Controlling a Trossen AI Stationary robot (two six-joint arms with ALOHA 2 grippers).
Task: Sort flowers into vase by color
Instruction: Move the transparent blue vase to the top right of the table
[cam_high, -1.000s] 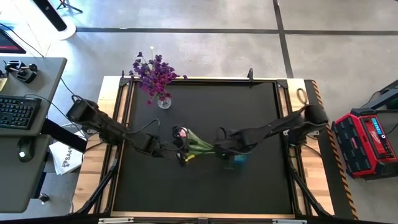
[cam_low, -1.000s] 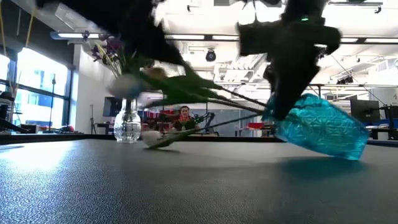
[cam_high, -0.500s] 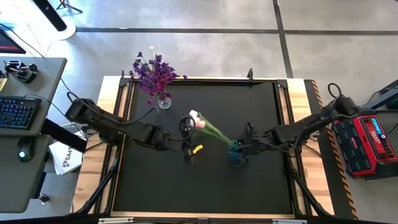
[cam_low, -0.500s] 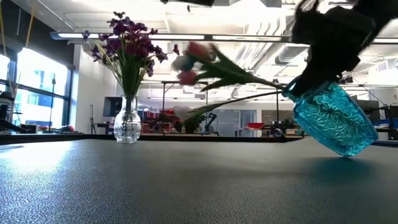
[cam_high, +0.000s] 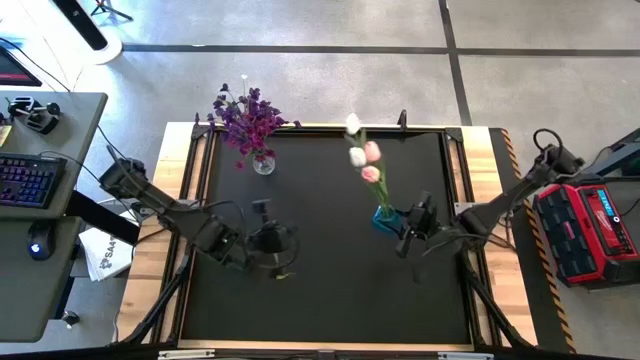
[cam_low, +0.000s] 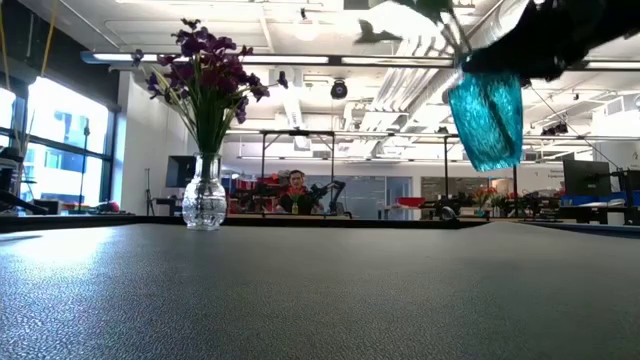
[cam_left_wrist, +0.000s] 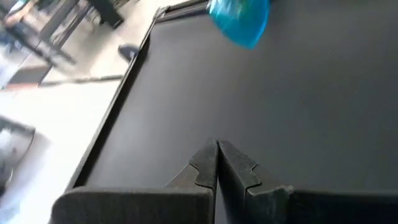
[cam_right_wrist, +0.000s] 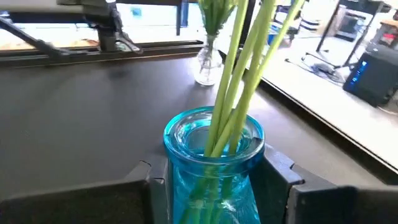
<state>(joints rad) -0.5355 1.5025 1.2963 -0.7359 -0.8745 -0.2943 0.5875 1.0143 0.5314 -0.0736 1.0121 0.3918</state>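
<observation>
1. I am holding the blue vase (cam_right_wrist: 214, 163) in my right gripper (cam_high: 414, 229), fingers clamped on either side of its body just under the rim. In the low view it is hanging clear above the tabletop (cam_high: 330, 290), toward my right side. It looks like thick patterned glass, so I judge it heavy for its size, slick and breakable. A grip low on the body, kept upright, seems safest.
2. The clear vase (cam_low: 204, 200) is standing on the tabletop at the far left corner, holding the purple sprays (cam_high: 247, 118). It is narrow-necked and probably tips easily.
3. The tulips (cam_high: 364, 162) are standing in the blue vase, pink and white buds above long green stems (cam_right_wrist: 239, 74). They look light and springy, and they are leaning loosely in the mouth, so I expect them to swing if I tilt. The stems are the place to pinch them, not the buds.
4. My left gripper (cam_left_wrist: 217, 163) is hovering pinched together and empty over the left half of the tabletop.
</observation>
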